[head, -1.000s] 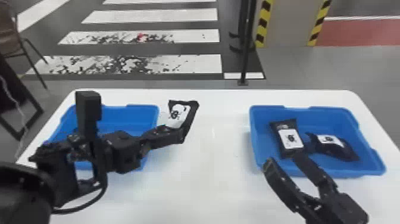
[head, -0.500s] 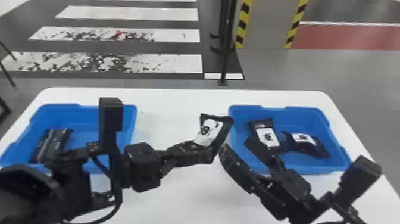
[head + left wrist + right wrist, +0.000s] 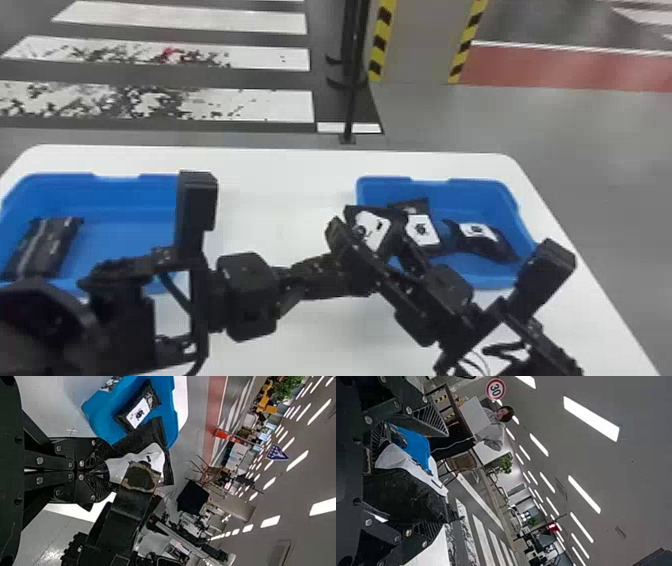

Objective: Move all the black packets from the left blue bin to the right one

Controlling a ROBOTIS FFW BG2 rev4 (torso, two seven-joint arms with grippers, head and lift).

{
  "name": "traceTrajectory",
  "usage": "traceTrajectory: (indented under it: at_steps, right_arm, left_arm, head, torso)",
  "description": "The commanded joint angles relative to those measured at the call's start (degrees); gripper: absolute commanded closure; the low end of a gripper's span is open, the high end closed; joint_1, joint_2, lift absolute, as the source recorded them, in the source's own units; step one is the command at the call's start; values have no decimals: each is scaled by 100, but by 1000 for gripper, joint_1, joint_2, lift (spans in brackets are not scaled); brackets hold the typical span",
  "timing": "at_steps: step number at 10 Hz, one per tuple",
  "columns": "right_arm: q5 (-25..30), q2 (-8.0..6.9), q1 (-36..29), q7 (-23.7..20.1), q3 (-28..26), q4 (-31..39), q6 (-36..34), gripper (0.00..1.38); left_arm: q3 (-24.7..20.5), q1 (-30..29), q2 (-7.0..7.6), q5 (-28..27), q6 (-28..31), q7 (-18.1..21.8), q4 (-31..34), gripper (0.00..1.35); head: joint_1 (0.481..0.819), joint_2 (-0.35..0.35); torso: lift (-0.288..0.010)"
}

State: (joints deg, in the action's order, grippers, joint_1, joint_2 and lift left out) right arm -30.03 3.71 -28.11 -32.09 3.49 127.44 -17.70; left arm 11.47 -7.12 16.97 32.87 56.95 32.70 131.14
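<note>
Here, the left gripper's (image 3: 359, 281) jaws pinch a packet (image 3: 372, 231).

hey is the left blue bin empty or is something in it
Not empty: in the head view, at least one black packet lies inside the left blue bin.

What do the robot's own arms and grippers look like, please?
The left arm and right arm are black, built of mostly boxy housings; a dark cable curves along the left one. Their jaws are black too, with finely ribbed, tapering sections and silvery screw heads.
</note>
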Motion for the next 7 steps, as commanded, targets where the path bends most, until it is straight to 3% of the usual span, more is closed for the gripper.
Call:
traceTrajectory:
  at_steps: [1,3,5,6,7]
  right_arm:
    - [-116,-2,-1,1,6,-81,209,1050]
    - [-162,-11,-1,1,17,-165,519,1266]
    - [-162,-19,-1,1,17,-208,631,1283]
    - [-185,-19,-1,1,17,-208,687,1283]
    - [-276,-19,41,1,6,-278,716,1283]
  left_arm:
    - [-4,-5,0,15,0,0,-1,1208]
    - [7,-5,0,38,-14,0,-1,1208]
    - [-39,-47,-18,106,-211,-27,-1,1168]
    - [-130,-173,-53,243,-323,-123,-1,866]
    - [-301,-314,-115,220,-323,-132,-1,391]
  head:
    - [695,-116]
    - [695,-124]
    - [695,-132]
    - [695,-134]
    - [695,-134]
  torso:
    - [-185]
    - [-185]
    - [-185]
    - [-185]
    - [-185]
